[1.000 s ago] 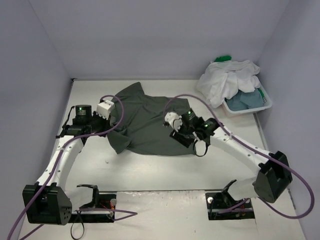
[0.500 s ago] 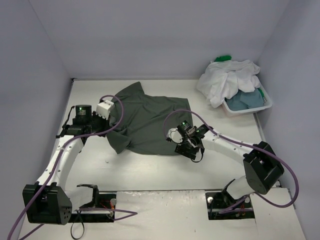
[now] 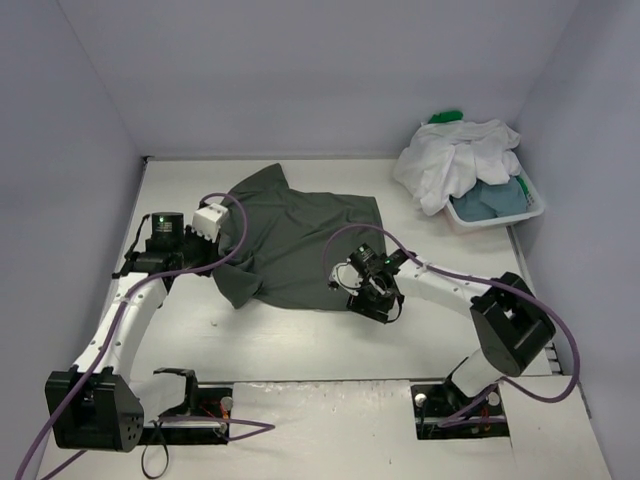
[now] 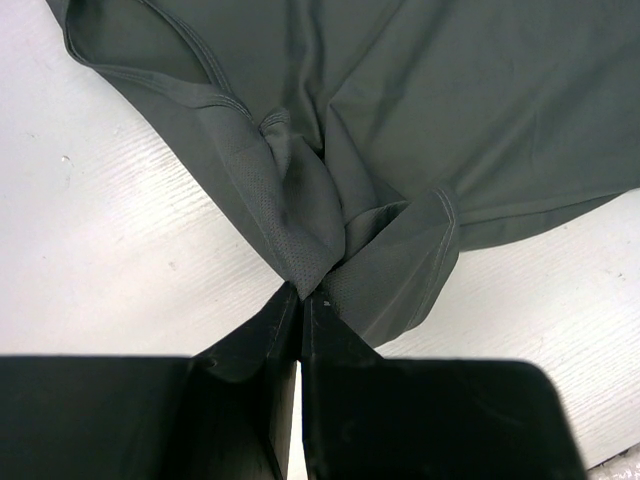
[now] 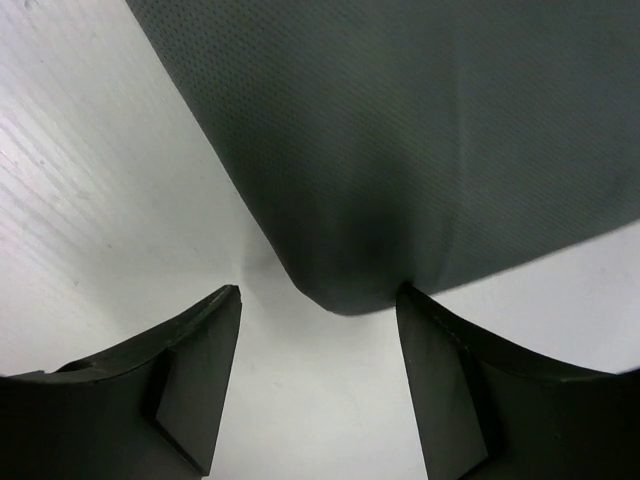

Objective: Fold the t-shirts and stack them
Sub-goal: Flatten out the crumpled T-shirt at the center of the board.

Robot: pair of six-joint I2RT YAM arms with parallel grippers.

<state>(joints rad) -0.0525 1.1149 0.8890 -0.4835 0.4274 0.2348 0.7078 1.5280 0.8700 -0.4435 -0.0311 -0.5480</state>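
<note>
I am starting with the left wrist view. The left gripper (image 4: 301, 298) is pinching a bunched fold of the dark grey t-shirt (image 4: 450, 110), with its two jaws pressed together and only the cloth between them. From the pinch the fabric is fanning out in creases, and a hemmed edge is lying just to the right of the fingers. The rest of the shirt is resting on the white table (image 4: 100, 230).

In the right wrist view, the right gripper (image 5: 318, 300) is standing wide open. A rounded corner of the same dark grey shirt is sitting in the gap between the fingers, but neither finger is closing on it. Whether they are touching the cloth I cannot tell.

Now the top view. The dark grey shirt is lying spread and wrinkled in the middle of the table, a little towards the far edge. The left arm is holding it at its left side and the right arm is working at its near right corner. At the far right corner of the table the white basket (image 3: 530, 212) is standing, with the other shirts heaped in it. The white t-shirt (image 3: 455, 165) is spilling over the rim, the blue-grey t-shirt (image 3: 495, 198) is lying inside, and the green t-shirt (image 3: 447, 117) is just showing at the back.
</note>
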